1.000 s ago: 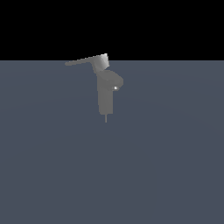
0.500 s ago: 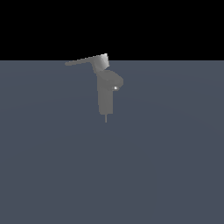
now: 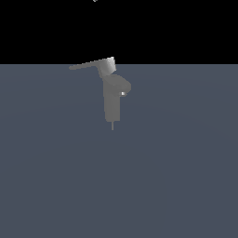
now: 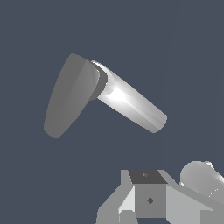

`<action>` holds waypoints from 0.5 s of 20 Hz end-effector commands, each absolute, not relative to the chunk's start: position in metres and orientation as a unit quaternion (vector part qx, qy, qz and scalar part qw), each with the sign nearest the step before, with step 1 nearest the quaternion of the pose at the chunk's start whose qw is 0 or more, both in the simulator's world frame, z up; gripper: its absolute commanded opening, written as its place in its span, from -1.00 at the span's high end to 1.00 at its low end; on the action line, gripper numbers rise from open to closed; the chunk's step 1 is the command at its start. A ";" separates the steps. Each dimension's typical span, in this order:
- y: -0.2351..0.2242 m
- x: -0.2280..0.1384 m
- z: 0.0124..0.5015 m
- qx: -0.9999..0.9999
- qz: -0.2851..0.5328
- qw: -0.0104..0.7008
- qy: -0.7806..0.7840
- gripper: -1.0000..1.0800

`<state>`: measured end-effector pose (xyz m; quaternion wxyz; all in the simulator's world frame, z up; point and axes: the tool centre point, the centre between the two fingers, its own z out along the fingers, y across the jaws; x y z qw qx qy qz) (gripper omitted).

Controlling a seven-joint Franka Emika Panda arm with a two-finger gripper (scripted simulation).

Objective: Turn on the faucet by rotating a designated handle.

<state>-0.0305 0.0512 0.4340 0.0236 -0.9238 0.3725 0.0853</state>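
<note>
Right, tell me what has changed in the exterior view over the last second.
A small pale speck has appeared at the top edge; what it is cannot be told. The faucet and its handle stand as before, untouched, the lever pointing toward the exterior view's left.

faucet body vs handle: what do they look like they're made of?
Faucet: matte grey, flat shading, could be cast metal or plastic; a simulator render, so no telling. Handle: thin grey blade, looks metallic; the wrist view shows a bright specular streak on one part.
</note>
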 end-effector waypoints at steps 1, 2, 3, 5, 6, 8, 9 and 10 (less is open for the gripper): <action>0.059 -0.014 0.423 -0.912 0.088 0.017 0.400 1.00; 0.062 -0.008 0.419 -0.907 0.089 0.014 0.410 1.00; 0.065 -0.002 0.414 -0.903 0.090 0.011 0.421 1.00; 0.072 0.010 0.404 -0.893 0.091 0.005 0.441 1.00; 0.075 0.016 0.399 -0.888 0.091 0.002 0.452 1.00; 0.082 0.027 0.389 -0.877 0.091 -0.005 0.472 1.00; 0.086 0.033 0.383 -0.872 0.091 -0.008 0.481 1.00; 0.089 0.038 0.377 -0.866 0.091 -0.012 0.491 1.00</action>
